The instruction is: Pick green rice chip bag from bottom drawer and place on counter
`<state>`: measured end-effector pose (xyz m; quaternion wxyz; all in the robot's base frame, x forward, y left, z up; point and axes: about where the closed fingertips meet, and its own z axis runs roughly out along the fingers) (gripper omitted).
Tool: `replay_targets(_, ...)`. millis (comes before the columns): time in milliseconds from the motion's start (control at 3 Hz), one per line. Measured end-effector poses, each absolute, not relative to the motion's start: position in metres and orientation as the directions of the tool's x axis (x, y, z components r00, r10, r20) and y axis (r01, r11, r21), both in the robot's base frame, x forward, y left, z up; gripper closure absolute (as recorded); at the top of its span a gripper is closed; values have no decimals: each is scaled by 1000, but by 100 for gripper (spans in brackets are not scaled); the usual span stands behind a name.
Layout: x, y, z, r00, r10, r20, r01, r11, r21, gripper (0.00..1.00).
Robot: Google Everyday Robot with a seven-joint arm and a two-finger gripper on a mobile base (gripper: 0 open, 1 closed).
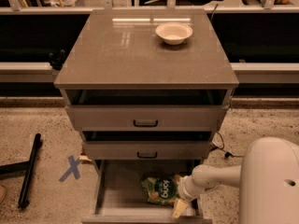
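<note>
one cabinet, three drawers, each pulled out further than the one above. the bottom drawer (117,200) stands open widest, and one green rice chip bag (160,190) lies on its floor toward the right side. the gripper (179,208) is down inside that drawer at the bag's right edge, seemingly touching it. whether it is spread or closed on anything i cannot tell from here. one white arm (212,176) reaches in from the right. on the counter (121,55) sits one white bowl (174,32), far back and right. the top drawer (103,118) and middle drawer (112,150) carry one black handle each. one blue x (71,168) marks the floor left, near one black pole (29,176).
</note>
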<state>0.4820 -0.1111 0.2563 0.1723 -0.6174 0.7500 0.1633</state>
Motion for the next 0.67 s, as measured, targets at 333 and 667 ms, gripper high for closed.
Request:
replay_targets(333, 502, -126, 208, -160, -821, -549, -980, 201, -15, 0)
replay_targets(667, 523, -126, 193, -124, -806, -578, -977, 200, -69, 0)
